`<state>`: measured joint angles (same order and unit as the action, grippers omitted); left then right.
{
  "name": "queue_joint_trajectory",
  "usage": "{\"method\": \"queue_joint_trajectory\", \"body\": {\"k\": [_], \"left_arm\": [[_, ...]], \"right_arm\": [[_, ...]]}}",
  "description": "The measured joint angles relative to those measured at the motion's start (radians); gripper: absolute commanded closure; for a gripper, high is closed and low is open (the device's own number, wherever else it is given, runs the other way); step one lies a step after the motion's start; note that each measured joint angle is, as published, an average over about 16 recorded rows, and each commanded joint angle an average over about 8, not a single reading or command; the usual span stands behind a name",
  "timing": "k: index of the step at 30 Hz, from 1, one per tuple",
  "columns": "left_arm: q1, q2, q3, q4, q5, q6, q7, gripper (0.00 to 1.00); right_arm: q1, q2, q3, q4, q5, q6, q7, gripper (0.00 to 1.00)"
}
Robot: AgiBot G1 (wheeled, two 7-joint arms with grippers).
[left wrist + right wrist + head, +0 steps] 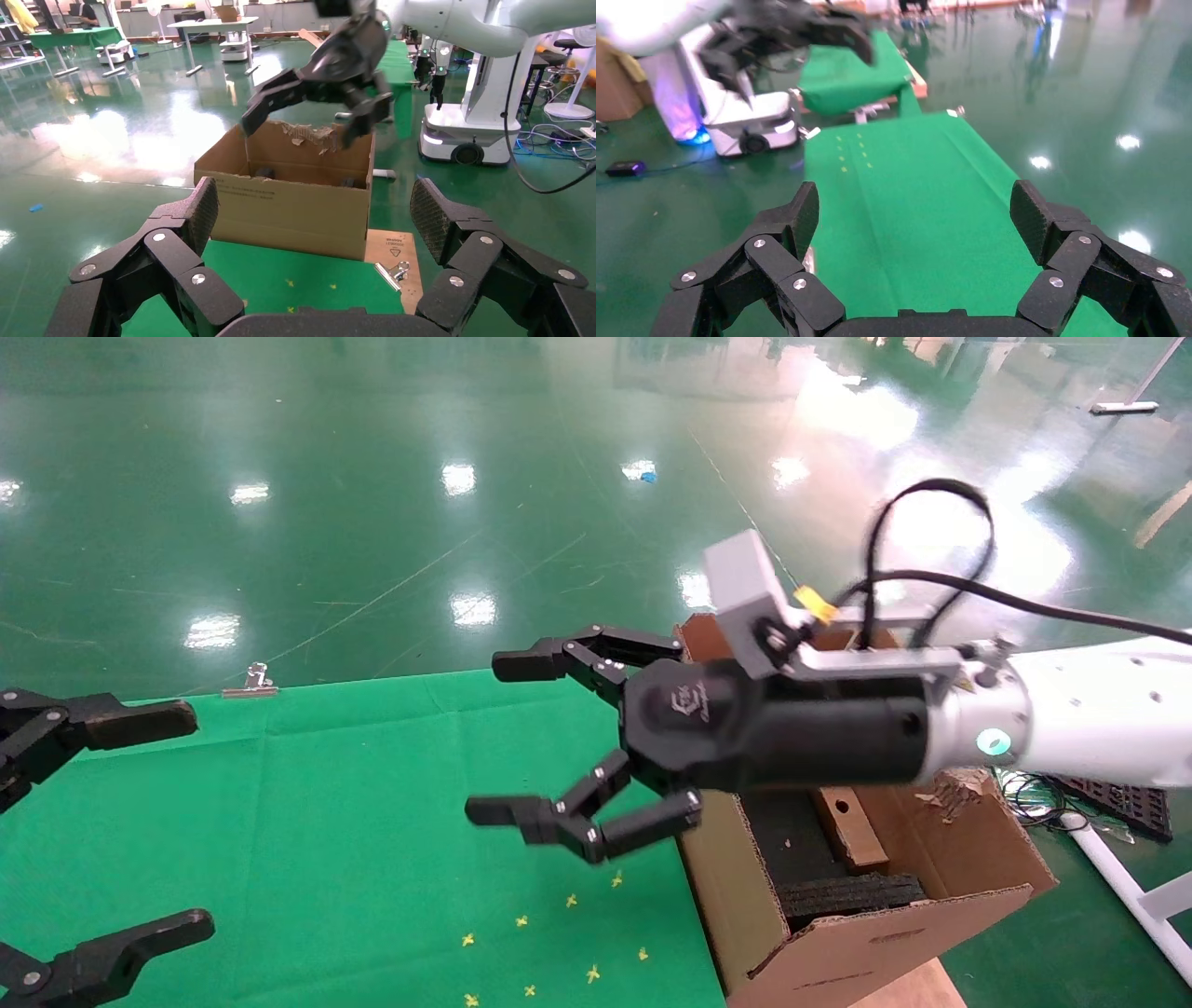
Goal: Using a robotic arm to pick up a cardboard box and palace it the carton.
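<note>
Brown and tape-shiny, what seems to be the cardboard box [849,828] lies inside the carton [875,933] against black foam [843,896], seen only from the head, while the right gripper [535,738] hovers wide open and empty above the green cloth [326,803], the left gripper [140,822] likewise spread and empty.
</note>
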<state>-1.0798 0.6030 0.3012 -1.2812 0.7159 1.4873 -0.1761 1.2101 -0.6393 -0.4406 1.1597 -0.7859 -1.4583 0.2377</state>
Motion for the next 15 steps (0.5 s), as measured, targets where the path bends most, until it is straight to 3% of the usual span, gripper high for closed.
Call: {"method": "queue_joint_trajectory", "body": {"k": [8, 15], "left_arm": [[0.000, 0.000, 0.000, 0.000, 0.000, 0.000, 0.000, 0.00], [0.000, 0.000, 0.000, 0.000, 0.000, 0.000, 0.000, 0.00]], "right_arm": [[-0.124, 0.025, 0.147, 0.112, 0.050, -0.034, -0.043, 0.00], [-0.162, 0.033, 0.193, 0.147, 0.067, -0.045, -0.056, 0.00]]}}
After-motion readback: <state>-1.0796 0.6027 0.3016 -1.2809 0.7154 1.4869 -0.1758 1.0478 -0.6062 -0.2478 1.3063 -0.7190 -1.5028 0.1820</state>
